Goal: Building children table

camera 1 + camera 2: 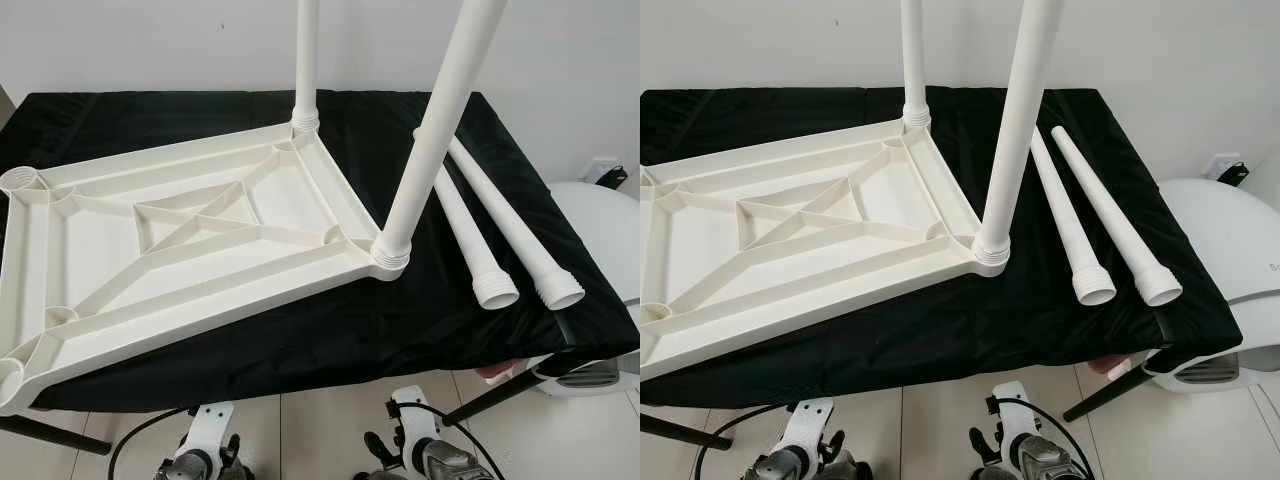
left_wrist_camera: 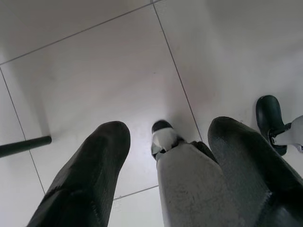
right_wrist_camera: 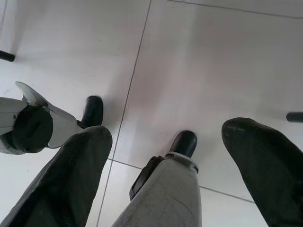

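I see the white plastic tabletop (image 1: 170,260) lying upside down on the black cloth (image 1: 300,340) that covers the work table, its ribbed underside facing up and its near left corner reaching past the cloth's front edge. Two white legs already stand upright in its right-hand corner sockets: the far leg (image 1: 306,60) at the back corner and the near leg (image 1: 430,140) at the front corner. Two loose legs lie side by side on the cloth just to the right of the tabletop, the inner one (image 1: 462,235) and the outer one (image 1: 510,225), both with their threaded ends toward me.

Both my arms hang over the tiled floor (image 2: 118,71), in front of the table. The left gripper (image 2: 170,142) has its two black fingers spread apart with nothing between them, and the right gripper (image 3: 165,137) also has its fingers parted and empty. To the right of the table I see a white rounded appliance (image 1: 1230,260)
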Controlling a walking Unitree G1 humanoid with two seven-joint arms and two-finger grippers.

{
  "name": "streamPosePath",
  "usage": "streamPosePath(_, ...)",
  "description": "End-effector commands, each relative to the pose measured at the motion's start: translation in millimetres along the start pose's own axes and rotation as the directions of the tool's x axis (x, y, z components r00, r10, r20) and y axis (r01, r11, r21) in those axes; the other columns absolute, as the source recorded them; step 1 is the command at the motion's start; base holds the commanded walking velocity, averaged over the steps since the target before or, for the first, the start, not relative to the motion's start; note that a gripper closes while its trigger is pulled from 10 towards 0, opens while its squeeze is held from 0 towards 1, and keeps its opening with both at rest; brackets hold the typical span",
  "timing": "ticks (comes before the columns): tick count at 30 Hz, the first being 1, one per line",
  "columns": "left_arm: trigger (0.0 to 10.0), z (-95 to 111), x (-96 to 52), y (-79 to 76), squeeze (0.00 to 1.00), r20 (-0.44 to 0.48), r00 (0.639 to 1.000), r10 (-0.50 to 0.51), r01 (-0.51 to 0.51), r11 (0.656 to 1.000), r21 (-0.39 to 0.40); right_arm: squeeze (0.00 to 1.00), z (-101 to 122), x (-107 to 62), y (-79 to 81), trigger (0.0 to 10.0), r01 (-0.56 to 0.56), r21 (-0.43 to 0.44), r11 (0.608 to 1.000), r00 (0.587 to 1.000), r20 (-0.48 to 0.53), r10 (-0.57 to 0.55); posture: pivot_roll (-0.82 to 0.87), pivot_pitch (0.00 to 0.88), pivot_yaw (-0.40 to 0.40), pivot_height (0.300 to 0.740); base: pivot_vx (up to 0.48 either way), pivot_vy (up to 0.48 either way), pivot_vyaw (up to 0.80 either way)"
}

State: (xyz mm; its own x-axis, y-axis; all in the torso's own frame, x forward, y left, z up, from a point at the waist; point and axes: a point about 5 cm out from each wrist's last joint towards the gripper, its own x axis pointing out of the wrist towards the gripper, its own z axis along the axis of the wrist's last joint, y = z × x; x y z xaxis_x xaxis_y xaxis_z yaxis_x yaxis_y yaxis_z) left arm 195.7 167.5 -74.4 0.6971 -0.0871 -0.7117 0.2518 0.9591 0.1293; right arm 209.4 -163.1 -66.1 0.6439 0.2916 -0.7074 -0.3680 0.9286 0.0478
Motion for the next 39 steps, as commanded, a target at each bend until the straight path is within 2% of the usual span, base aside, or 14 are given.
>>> streamPosePath(1,10.0,-5.3,-2.9,-8.1,0.00,-0.002,0.988,-0.155,0.155,0.988,0.003,0.00,-3.0,-0.9,2.3,10.0,-0.028,-0.008,1.000,1.000,-0.002,0.028,0.02,0.140,0.020,0.740,0.000,0.000,0.00)
streamPosePath(7,10.0,3.1,-2.9,-9.8,0.00,0.065,0.980,-0.189,0.186,0.981,0.049,0.00,3.0,-2.0,1.4,10.0,-0.076,-0.031,0.997,0.996,0.047,0.078,0.02,0.141,0.021,0.740,0.000,0.000,0.00)
streamPosePath(10,10.0,22.9,0.0,-17.7,0.00,0.159,0.957,-0.242,0.228,0.969,0.098,0.00,22.5,0.1,0.1,10.0,-0.130,-0.048,0.990,0.982,0.129,0.135,0.02,0.153,0.018,0.740,0.000,0.000,0.00)
streamPosePath(13,10.0,25.1,0.3,-19.1,0.00,0.167,0.954,-0.250,0.235,0.966,0.107,0.00,24.5,0.4,1.2,10.0,-0.147,-0.052,0.988,0.979,0.136,0.152,0.02,0.155,0.019,0.740,0.000,0.000,0.00)
streamPosePath(17,10.0,38.8,-1.8,-29.9,0.00,0.247,0.906,-0.344,0.301,0.933,0.196,0.00,31.6,-2.0,5.8,10.0,-0.259,-0.127,0.958,0.945,0.173,0.278,0.02,0.178,0.016,0.740,0.000,0.000,0.00)
streamPosePath(21,10.0,42.0,-3.5,-33.0,0.00,0.273,0.886,-0.376,0.324,0.921,0.217,0.00,31.9,-3.7,5.4,10.0,-0.284,-0.136,0.949,0.935,0.181,0.306,0.02,0.184,0.015,0.740,0.000,0.000,0.00)
streamPosePath(27,10.0,41.7,-15.4,-43.7,0.00,0.339,0.804,-0.489,0.408,0.868,0.285,0.00,26.5,-13.5,8.4,10.0,-0.428,-0.158,0.890,0.865,0.211,0.454,0.01,0.208,0.016,0.740,0.000,0.000,0.00)
streamPosePath(31,10.0,41.4,-18.1,-44.6,0.00,0.350,0.789,-0.505,0.419,0.859,0.295,0.00,25.4,-15.5,9.3,10.0,-0.456,-0.168,0.874,0.849,0.211,0.484,0.01,0.213,0.016,0.740,0.000,0.000,0.00)
streamPosePath(32,10.0,42.0,-22.7,-44.3,0.00,0.368,0.765,-0.529,0.434,0.845,0.312,0.00,24.2,-18.7,10.8,10.0,-0.504,-0.180,0.845,0.820,0.209,0.533,0.01,0.223,0.018,0.740,0.000,0.000,0.00)
streamPosePath(33,10.0,42.0,-22.7,-44.3,0.00,0.368,0.765,-0.529,0.434,0.845,0.312,0.00,24.2,-18.7,10.8,10.0,-0.504,-0.180,0.845,0.820,0.209,0.533,0.01,0.223,0.018,0.740,0.000,0.000,0.00)
streamPosePath(34,10.0,42.8,-28.0,-42.4,0.00,0.387,0.742,-0.548,0.439,0.832,0.339,0.00,23.3,-24.0,13.1,10.0,-0.573,-0.208,0.793,0.769,0.197,0.608,0.02,0.235,0.020,0.740,0.000,0.000,0.00)
streamPosePath(35,10.0,42.8,-28.0,-42.4,0.00,0.387,0.742,-0.548,0.439,0.832,0.339,0.00,23.3,-24.0,13.1,10.0,-0.573,-0.208,0.793,0.769,0.197,0.608,0.02,0.235,0.020,0.740,0.000,0.000,0.00)
streamPosePath(37,10.0,45.7,-37.9,-37.8,0.00,0.435,0.712,-0.551,0.404,0.829,0.388,0.00,24.1,-33.6,15.7,10.0,-0.669,-0.256,0.697,0.679,0.169,0.714,0.02,0.239,0.018,0.740,0.000,0.000,0.00)
streamPosePath(39,10.0,46.6,-41.2,-36.2,0.00,0.455,0.706,-0.543,0.383,0.833,0.399,0.00,25.2,-36.6,16.0,10.0,-0.692,-0.271,0.669,0.653,0.160,0.740,0.02,0.240,0.017,0.740,0.000,0.000,0.00)
